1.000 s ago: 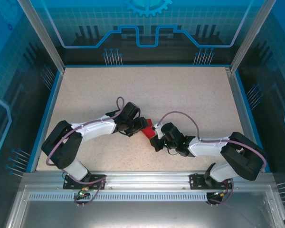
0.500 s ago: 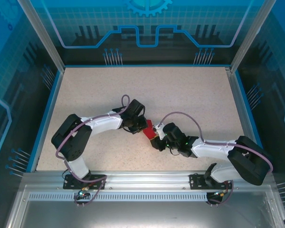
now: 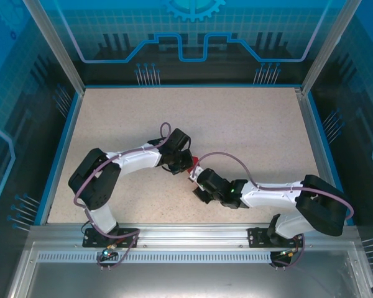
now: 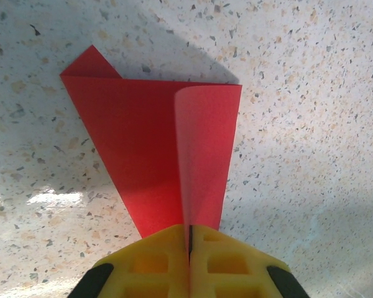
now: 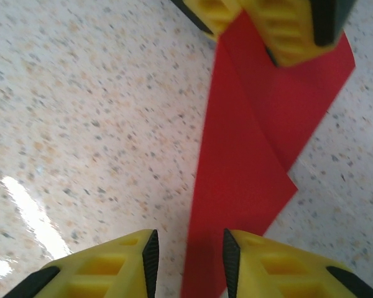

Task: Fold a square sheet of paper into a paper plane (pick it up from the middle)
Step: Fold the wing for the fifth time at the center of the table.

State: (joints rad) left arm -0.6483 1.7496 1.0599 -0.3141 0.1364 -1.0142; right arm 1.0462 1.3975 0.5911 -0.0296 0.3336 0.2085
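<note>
Left gripper (image 4: pixel 189 241): jaws closed on the narrow end of the folded red sheet of paper (image 4: pixel 143 143), one flap curling upward. Right gripper (image 5: pixel 188 251): jaws apart, straddling the sheet's opposite end (not pinching it). The sheet lies mid-surface (image 4: pixel 311 124). Handling, as judged: light, limp, easily creased; best pinched along a folded edge.

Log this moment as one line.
left gripper: shut on red paper | right gripper: open, near paper | paper: folded, flap curled up
</note>
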